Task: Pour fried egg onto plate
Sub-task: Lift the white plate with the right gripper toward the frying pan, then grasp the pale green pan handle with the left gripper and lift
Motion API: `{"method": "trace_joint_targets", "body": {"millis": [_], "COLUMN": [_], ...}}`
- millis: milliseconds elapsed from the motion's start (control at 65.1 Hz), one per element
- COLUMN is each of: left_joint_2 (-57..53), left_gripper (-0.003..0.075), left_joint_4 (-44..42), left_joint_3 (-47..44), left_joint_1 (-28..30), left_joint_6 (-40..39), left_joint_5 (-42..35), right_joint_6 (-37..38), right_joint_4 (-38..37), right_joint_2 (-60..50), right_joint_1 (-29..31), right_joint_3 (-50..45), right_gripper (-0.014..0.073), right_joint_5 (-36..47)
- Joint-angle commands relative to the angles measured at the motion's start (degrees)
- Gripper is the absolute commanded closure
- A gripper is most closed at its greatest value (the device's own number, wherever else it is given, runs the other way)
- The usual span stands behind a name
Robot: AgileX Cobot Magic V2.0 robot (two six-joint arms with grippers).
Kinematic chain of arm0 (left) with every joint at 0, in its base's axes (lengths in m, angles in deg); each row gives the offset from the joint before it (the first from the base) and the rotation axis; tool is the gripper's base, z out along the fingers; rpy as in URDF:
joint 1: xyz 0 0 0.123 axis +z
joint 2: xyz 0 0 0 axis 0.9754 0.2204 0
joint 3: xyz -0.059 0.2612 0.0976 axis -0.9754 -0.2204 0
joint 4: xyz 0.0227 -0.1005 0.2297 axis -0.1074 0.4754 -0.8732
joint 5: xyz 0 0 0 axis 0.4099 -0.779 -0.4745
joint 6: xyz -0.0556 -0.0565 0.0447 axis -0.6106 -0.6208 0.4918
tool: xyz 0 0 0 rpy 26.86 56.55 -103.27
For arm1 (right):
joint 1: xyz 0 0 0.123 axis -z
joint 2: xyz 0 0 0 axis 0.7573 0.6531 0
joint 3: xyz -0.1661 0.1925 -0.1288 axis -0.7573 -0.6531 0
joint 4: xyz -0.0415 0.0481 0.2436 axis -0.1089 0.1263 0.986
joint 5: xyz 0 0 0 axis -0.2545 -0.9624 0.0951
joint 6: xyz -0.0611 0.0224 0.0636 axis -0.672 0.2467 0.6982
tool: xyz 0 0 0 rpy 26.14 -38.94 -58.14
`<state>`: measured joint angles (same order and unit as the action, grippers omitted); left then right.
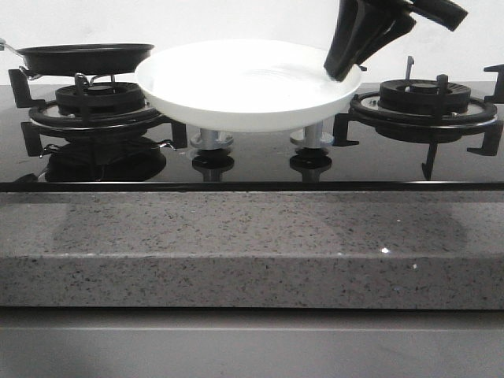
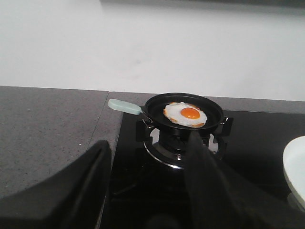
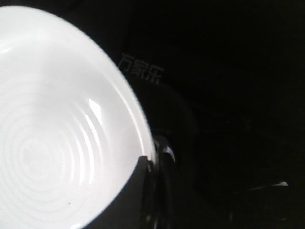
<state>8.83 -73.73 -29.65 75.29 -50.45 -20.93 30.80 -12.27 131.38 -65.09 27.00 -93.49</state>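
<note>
Gripping the right-hand rim of the plain white, round, shallow plate (image 1: 244, 83), the black right gripper (image 1: 344, 72) is seen holding it clear above the glossy black glass hob (image 1: 252, 161), between the two burners; its jaws are pinched on the rim, though the lower finger is hidden beneath the dish. The floppy creamy-white fried egg (image 2: 186, 114), orange yolk upward, is lying in the small black frying pan (image 2: 183, 112) on the left burner grate (image 2: 181, 140). The left gripper (image 2: 147, 191) is shown spread apart, empty, well short of the pan's pale green handle (image 2: 124, 106), its fingers cut off by the frame.
</note>
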Motion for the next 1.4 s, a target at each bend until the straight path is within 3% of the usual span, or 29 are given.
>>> {"method": "trace_joint_targets", "body": {"millis": [0, 1029, 1106, 1259, 1382], "left_joint_2": [0.94, 1.11, 1.82, 5.95, 12.24], "left_gripper": [0.0367, 0.0365, 0.0321, 0.0136, 0.0122], "left_joint_4": [0.46, 0.46, 0.46, 0.3, -2.36], "left_joint_3": [2.08, 2.08, 2.08, 2.9, 7.07], "left_joint_1": [-0.05, -0.05, -0.05, -0.05, -0.05], "left_joint_6": [-0.37, -0.37, -0.37, -0.37, -0.37], "left_joint_5": [-4.85, -5.88, -5.77, -4.69, 1.94], "right_joint_6": [-0.71, -0.71, -0.71, -0.71, -0.71], "right_joint_4": [1.28, 1.28, 1.28, 1.28, 1.28], "right_joint_2": [-3.06, -3.06, -3.06, -3.06, -3.06], "right_joint_1": [-0.01, -0.01, -0.01, -0.01, -0.01], "right_joint_3": [1.27, 1.27, 1.27, 1.27, 1.27], "right_gripper": [0.066, 0.066, 0.066, 0.066, 0.066], "right_joint_5": [2.81, 2.34, 2.34, 2.34, 2.34]}}
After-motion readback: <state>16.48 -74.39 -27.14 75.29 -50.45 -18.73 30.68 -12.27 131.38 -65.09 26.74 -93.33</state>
